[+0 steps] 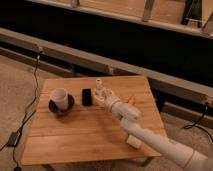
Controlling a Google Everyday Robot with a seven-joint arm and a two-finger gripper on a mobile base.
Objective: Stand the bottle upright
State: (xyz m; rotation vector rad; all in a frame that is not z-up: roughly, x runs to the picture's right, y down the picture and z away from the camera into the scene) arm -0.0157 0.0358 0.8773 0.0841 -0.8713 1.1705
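Observation:
The small white bottle [98, 87] stands upright near the middle of the wooden table [75, 135], its round cap on top. My gripper [102, 98] is right at the bottle's lower part, just in front of it and to its right, and hides the base. My white arm reaches in from the bottom right across the table.
A white mug [60, 98] on a dark saucer stands left of the bottle, with a small black object [87, 96] between them. A flat pale block [133, 141] lies near the front right edge. A small orange thing [131, 100] lies behind my wrist. Cables run along the floor at left.

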